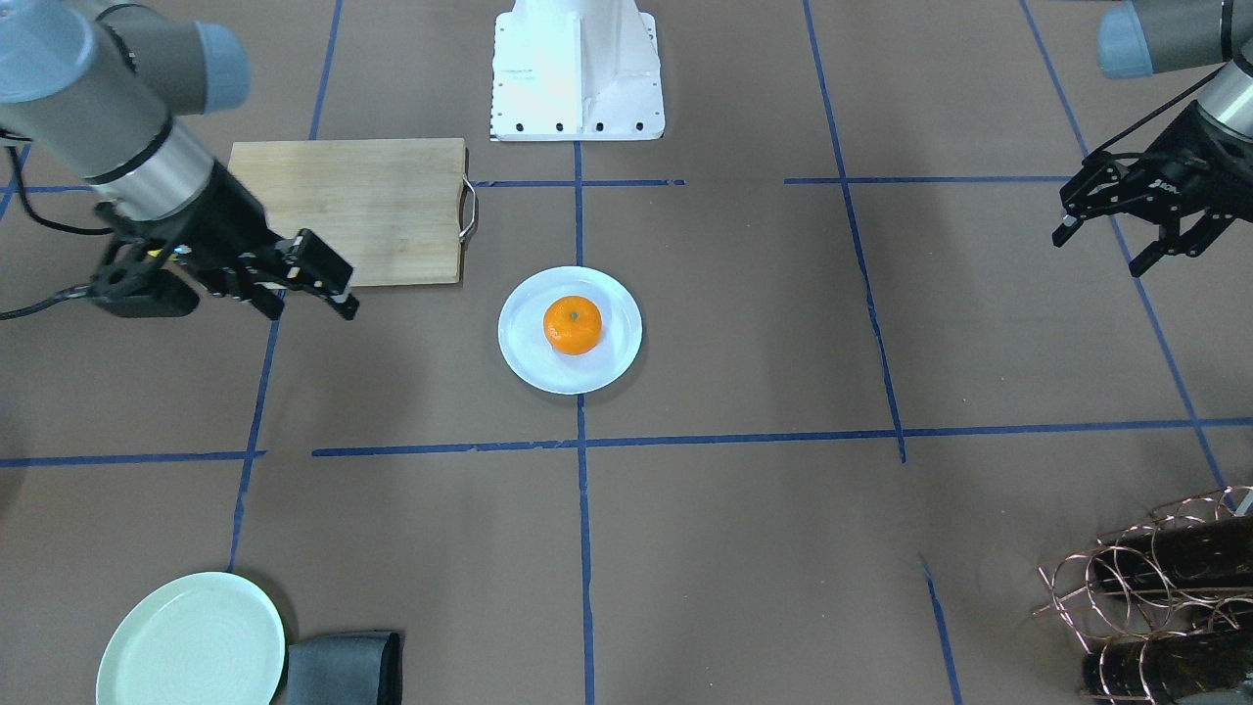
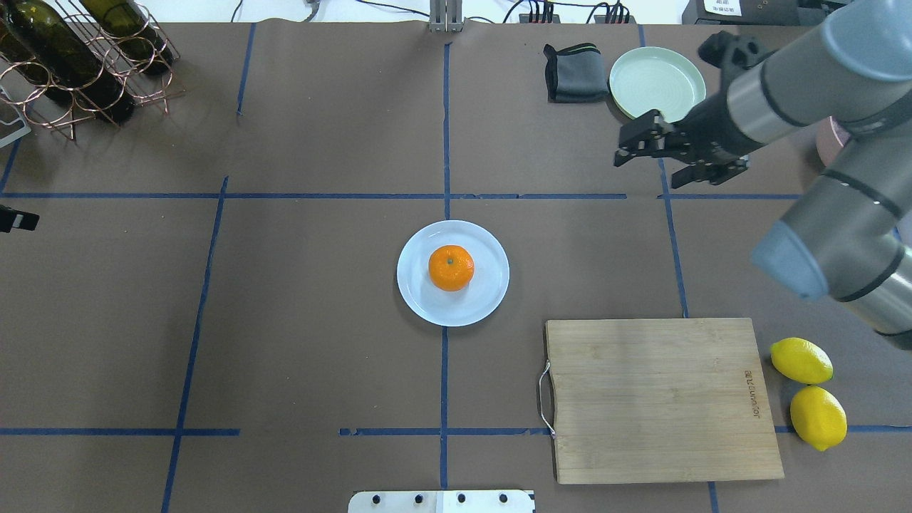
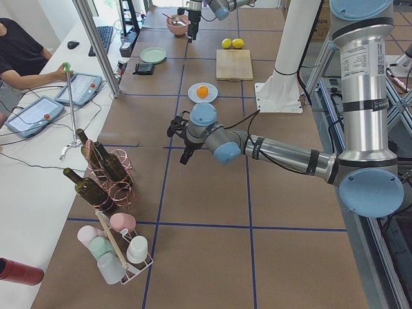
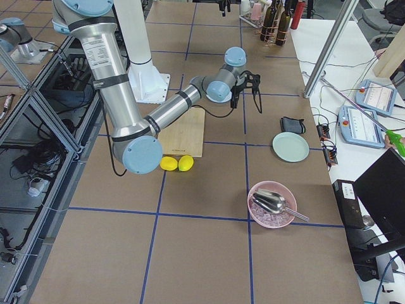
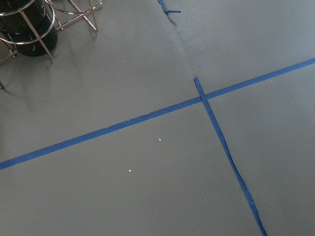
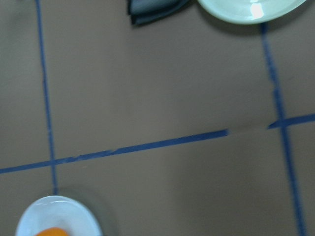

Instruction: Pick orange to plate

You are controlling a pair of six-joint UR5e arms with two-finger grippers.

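Note:
The orange (image 1: 573,324) (image 2: 451,267) rests in the middle of the pale bluish-white plate (image 1: 612,357) (image 2: 491,299) at the table's centre. In the right wrist view, a sliver of the orange (image 6: 51,232) and the plate (image 6: 59,214) show at the bottom left. My right gripper (image 1: 308,308) (image 2: 634,142) hovers open and empty, well away from the plate and near the cutting board's far edge. My left gripper (image 1: 1101,253) (image 3: 177,147) hangs open and empty, far out on the other side of the plate.
A wooden cutting board (image 2: 662,399) lies on my right, with two lemons (image 2: 809,388) beside it. A mint-green plate (image 2: 655,82) and a dark folded cloth (image 2: 576,71) sit at the far right. A wire rack of wine bottles (image 2: 71,64) stands at the far left.

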